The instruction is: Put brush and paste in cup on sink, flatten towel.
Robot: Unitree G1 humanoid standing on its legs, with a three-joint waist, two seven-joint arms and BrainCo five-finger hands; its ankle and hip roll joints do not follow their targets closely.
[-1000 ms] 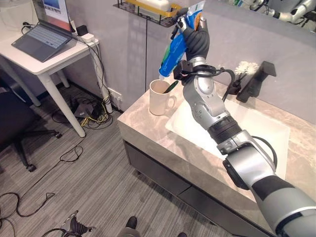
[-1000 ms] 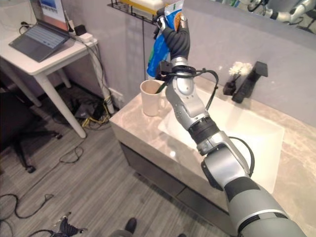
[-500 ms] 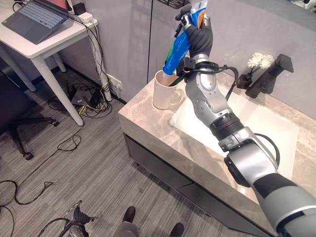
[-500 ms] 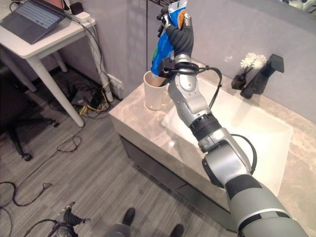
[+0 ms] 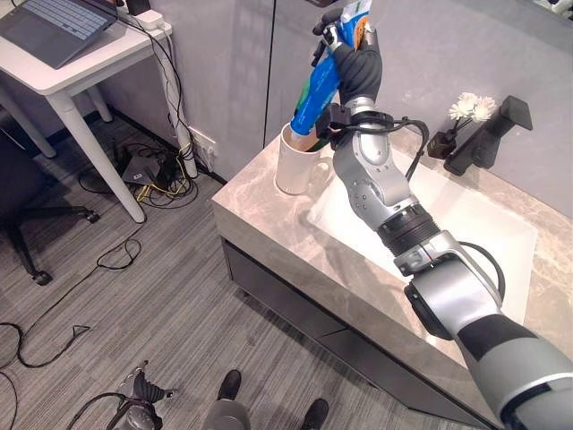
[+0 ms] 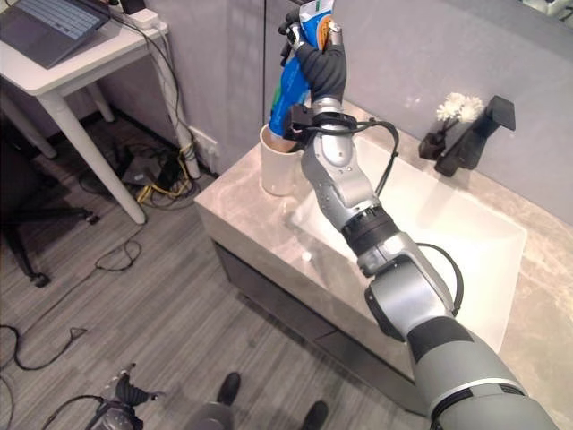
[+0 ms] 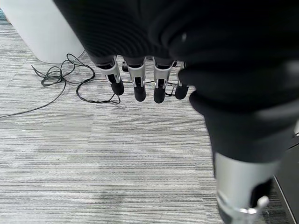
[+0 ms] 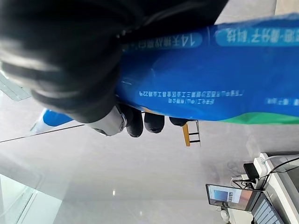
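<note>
Blue paste tube (image 5: 315,90), tilted, lower end in the white cup (image 5: 294,165), gripped by raised right hand (image 5: 355,64); left hand (image 7: 140,79) relaxed, low above floor.

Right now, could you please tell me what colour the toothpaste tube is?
Mostly blue, with a green edge; the toothpaste tube shows best in the right wrist view.

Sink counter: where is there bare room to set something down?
The marble strip in front of the cup and basin is bare. The back corner is crowded: right hand lowering toothpaste into the cup; flowers and tap line the wall.
</note>
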